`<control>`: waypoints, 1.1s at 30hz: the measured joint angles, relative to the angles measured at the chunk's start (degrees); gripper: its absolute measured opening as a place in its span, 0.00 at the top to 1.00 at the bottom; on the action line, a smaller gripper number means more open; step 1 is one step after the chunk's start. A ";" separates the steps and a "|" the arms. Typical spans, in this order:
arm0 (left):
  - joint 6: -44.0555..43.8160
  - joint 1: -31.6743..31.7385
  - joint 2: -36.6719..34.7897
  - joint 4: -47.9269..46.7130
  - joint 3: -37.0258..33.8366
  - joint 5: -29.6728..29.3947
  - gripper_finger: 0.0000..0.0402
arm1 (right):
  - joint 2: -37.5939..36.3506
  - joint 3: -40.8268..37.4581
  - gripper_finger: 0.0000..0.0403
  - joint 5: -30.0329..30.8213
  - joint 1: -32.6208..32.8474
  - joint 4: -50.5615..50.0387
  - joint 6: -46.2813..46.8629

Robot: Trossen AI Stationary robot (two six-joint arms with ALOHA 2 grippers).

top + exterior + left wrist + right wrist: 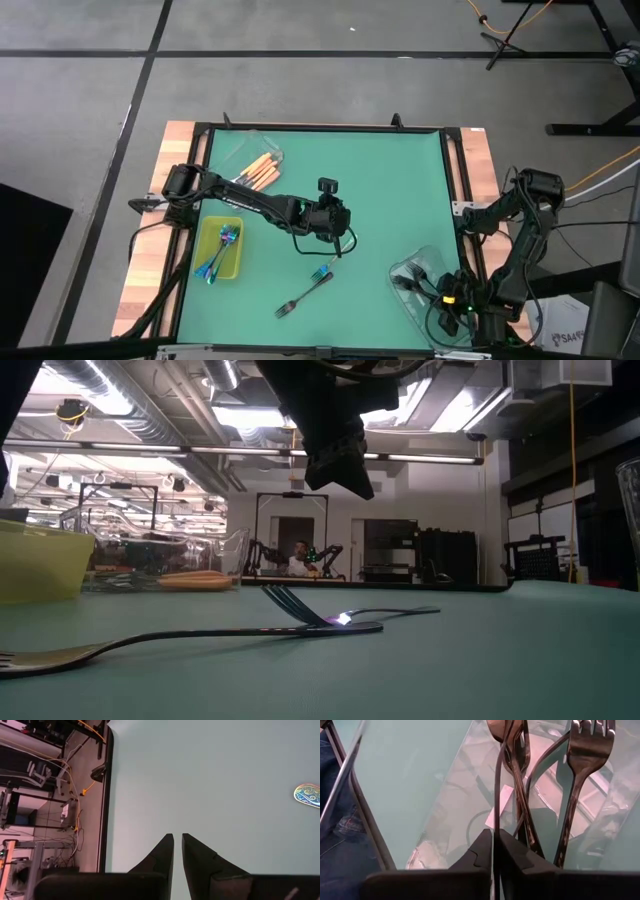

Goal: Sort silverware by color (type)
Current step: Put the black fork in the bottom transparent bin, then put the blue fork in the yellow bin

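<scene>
Right claw (495, 840) pinches a dark fork (498, 785), tines cropped.

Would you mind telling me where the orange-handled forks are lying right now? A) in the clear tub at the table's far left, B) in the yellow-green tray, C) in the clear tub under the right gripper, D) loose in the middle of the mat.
A: in the high view the orange-handled forks lie in the clear tub at the table's far left, beyond the yellow-green tray.

Two forks (305, 290) lie mid-table, near side. A tray (222, 262) of forks sits at the left; a tub (250, 160) behind it (far-left); another tub (425, 285) sits near-right.
</scene>
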 joint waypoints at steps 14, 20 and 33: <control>-4.89 0.00 0.00 0.01 0.00 2.19 0.92 | 0.02 -0.02 0.83 0.00 0.00 -0.02 0.00; -12.13 0.00 0.00 0.00 0.00 11.52 0.92 | 0.02 -0.04 0.85 0.00 0.00 -0.02 -0.02; -34.27 -0.15 0.00 -0.02 0.00 22.02 0.92 | 0.02 -0.04 0.84 0.00 0.00 0.00 -0.01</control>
